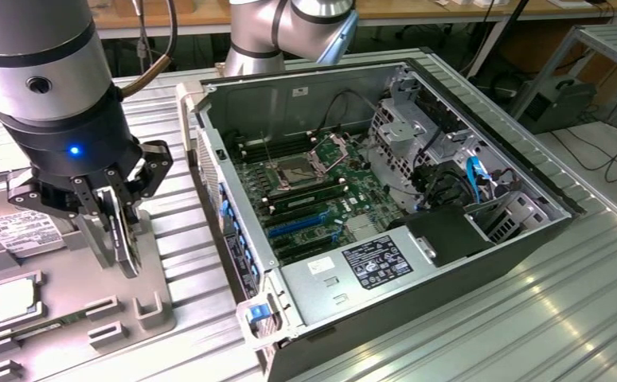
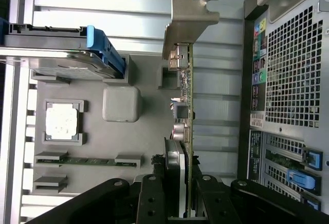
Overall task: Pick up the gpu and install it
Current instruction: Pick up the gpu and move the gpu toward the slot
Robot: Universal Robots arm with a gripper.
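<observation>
GPU point(image 2: 188, 95) is standing on edge between the gripper's fingers, its silvery bracket point(image 2: 189, 23) pointing away from the wrist.

1. Surface. A ribbed metal table point(image 1: 521, 318) is carrying two items. A grey tray point(image 1: 151, 296) is lying at the exterior view's left. An open computer case point(image 1: 499, 171) is lying on its side just beside the tray, and its motherboard point(image 1: 319, 191) is facing up.
2. Tray contents. A hard drive point(image 1: 21, 235) with a white label is sitting in one holder. A processor chip point(image 1: 11, 298) is sitting in a square holder nearby. In the wrist view, a memory stick point(image 2: 87, 161) is resting in a slot next to the chip.
3. Room. A workbench is running along the back, and cables are lying on the floor at the exterior view's right.
4. Gripper. The gripper point(image 1: 118, 241) is hanging over the tray, beside the case's outer wall. Its fingers point(image 2: 174, 175) are pinching the GPU from both faces at the end far from the bracket. Whether the card's lower edge is touching the tray cannot be determined.
</observation>
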